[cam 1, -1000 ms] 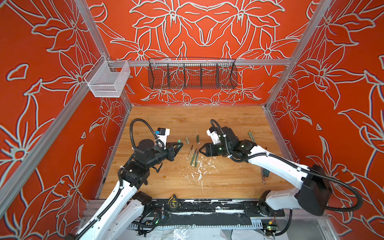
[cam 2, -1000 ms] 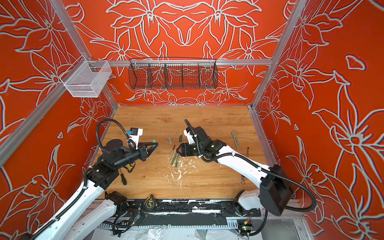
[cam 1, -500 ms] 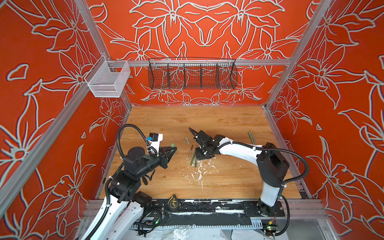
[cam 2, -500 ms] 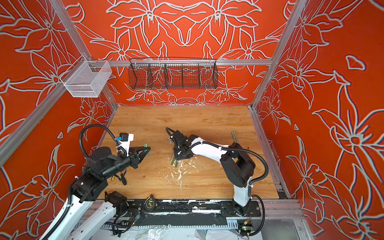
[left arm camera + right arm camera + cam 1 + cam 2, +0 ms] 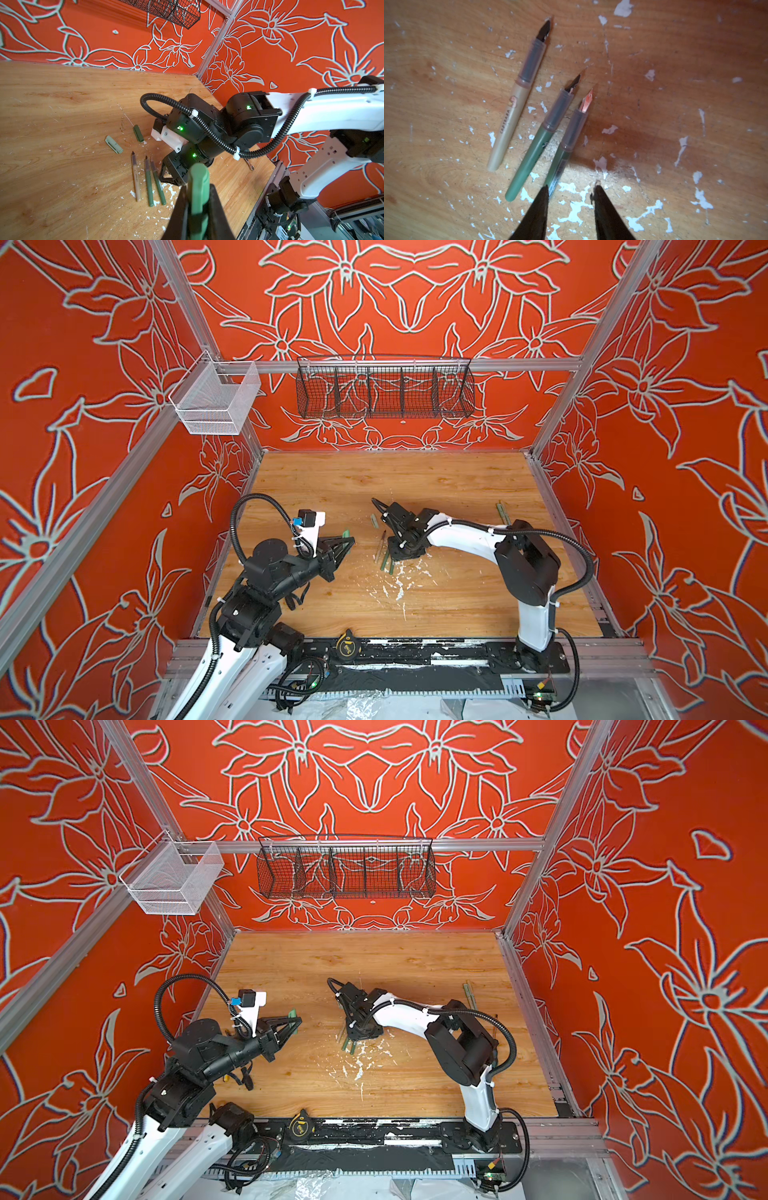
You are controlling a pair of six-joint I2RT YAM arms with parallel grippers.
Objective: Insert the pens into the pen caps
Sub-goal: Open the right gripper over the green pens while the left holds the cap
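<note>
My left gripper [image 5: 197, 200] is shut on a bright green pen cap [image 5: 198, 182] and holds it in the air at the left; both top views show the pen cap [image 5: 345, 533] [image 5: 296, 1015]. Three uncapped pens lie side by side: a tan pen [image 5: 517, 104], a green pen [image 5: 532, 151] and a dark green pen [image 5: 565, 143]. My right gripper [image 5: 571, 192] points straight down at their blunt ends, open and holding nothing. One finger [image 5: 543, 199] is over the dark green pen's end. A pale green cap [image 5: 113, 144] and a dark green cap [image 5: 138, 133] lie just beyond the pen tips.
White paint flecks [image 5: 399, 585] dot the wooden table [image 5: 457, 605]. Two more thin pens [image 5: 503, 512] lie by the right wall. A small metal wrench [image 5: 249, 164] lies behind the right arm. A tape measure [image 5: 345, 643] sits on the front rail. Wire baskets [image 5: 384, 391] hang on the back wall.
My right arm has folded in and its gripper has come down over the three pens, jaws narrower than before. My left gripper, with its cap, has drawn back slightly to the left.
</note>
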